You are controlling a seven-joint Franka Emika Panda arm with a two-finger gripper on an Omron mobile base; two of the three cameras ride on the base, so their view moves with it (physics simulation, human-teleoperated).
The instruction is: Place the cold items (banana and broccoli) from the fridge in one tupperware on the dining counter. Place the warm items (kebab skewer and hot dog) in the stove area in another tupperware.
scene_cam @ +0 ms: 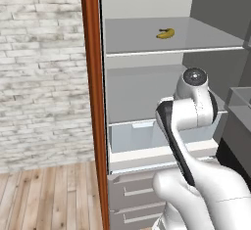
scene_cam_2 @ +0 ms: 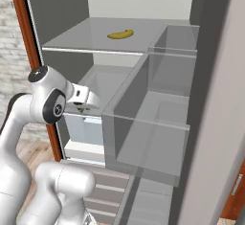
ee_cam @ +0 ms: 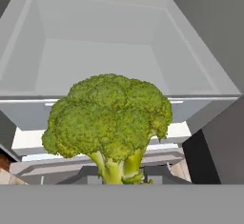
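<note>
Broccoli held at the open fridge

The gripper (scene_cam_2: 85, 108) is clenched on the broccoli (ee_cam: 108, 123) stem at center frame, above the fridge (scene_cam: 147, 141) drawer; the banana (scene_cam: 166, 33) lies on the upper shelf.

White arm bent at the elbow, forearm reaching forward and slightly down. Gripper (scene_cam_2: 85, 108) at the far end of the wrist, fingers closed on the stalk of the broccoli (ee_cam: 108, 123).
</note>
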